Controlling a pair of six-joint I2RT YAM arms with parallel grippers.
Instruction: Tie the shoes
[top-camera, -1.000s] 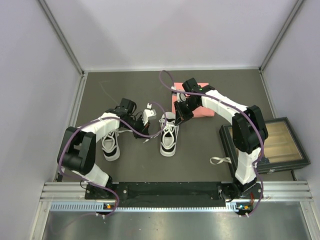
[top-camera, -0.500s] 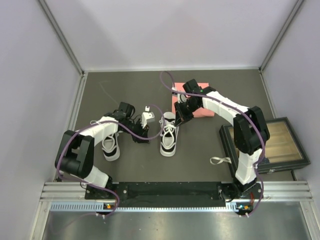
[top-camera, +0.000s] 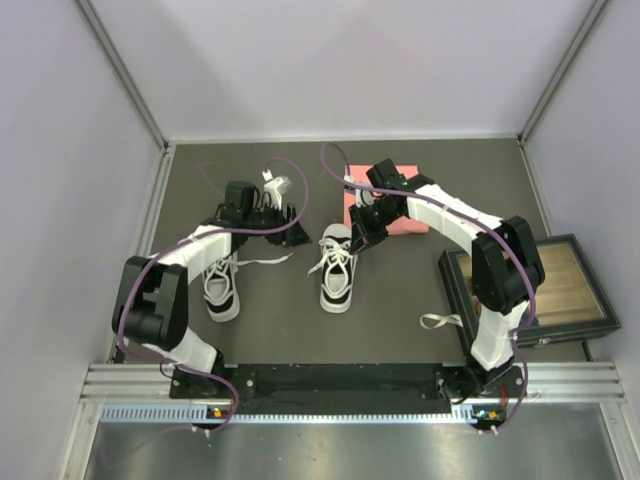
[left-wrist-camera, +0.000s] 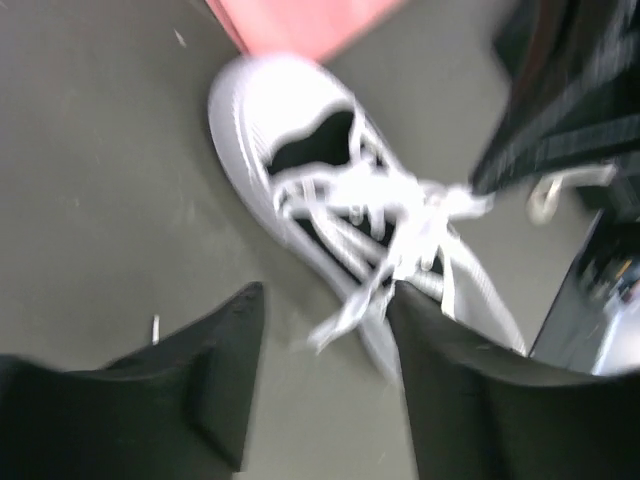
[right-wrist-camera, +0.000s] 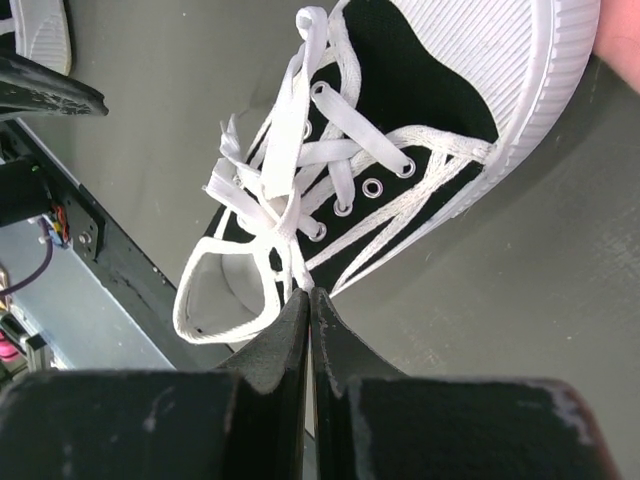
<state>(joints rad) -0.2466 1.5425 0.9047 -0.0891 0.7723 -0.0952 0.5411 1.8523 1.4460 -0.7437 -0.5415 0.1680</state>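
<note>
Right tool (right-wrist-camera: 308, 298) has its tips pressed together, clamped on a lace (right-wrist-camera: 294, 258) that runs down from the crossing over the tongue of the middle shoe (right-wrist-camera: 420, 130). Beside that pinch is the shoe's white-edged opening, and the strands above it gather into what looks like a first, loose knot.

Left tool (left-wrist-camera: 325, 305) hangs off to the side with its two fingers (left-wrist-camera: 215, 370) well apart. A blurred lace end shows between the tips, but the left wrist view is too smeared to tell whether it touches either one; nothing appears to be gripped.

The middle shoe stands on the counter (top-camera: 400, 290) between the two arms, its toe just beside a pink cloth (top-camera: 400, 212). The left shoe (top-camera: 219, 290) lies close to the left arm, partly under the forearm, and a loose strand (top-camera: 262, 260) lies on the counter between the two shoes.

As a judgement, the task is early to midway. The middle shoe seems to have a starting knot, but no finished bow shows. The left shoe looks untied, so both bows remain to be made.
</note>
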